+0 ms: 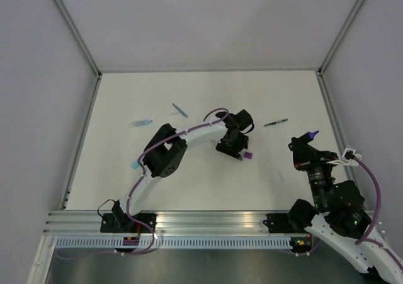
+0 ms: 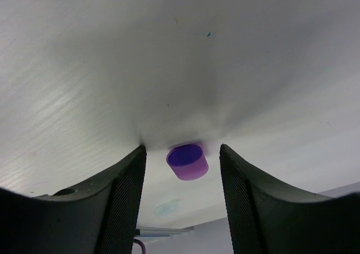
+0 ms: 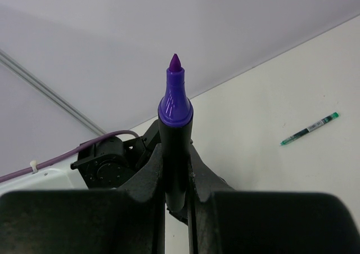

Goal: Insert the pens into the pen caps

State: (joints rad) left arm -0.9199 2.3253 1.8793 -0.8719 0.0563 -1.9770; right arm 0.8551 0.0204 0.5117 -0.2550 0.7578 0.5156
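Nothing capped yet: you have all three pairs left. Worktop (image 1: 208,95) carries loose parts, well apart. Your right gripper (image 3: 175,175): jaws clamped on black-and-purple marker (image 3: 175,113), tip up, over right side. Your left gripper (image 2: 182,148): jaws part open, straddling purple cap (image 2: 187,161) on worktop, touching neither side. Light blue marker (image 1: 141,122), green pen (image 1: 276,123), slim bluish cap (image 1: 180,110), light blue cap (image 1: 135,165) lie apart, untouched.

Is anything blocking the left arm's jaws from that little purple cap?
Nothing visible. The purple cap sits on the table between the open jaws of the left gripper, touching neither.
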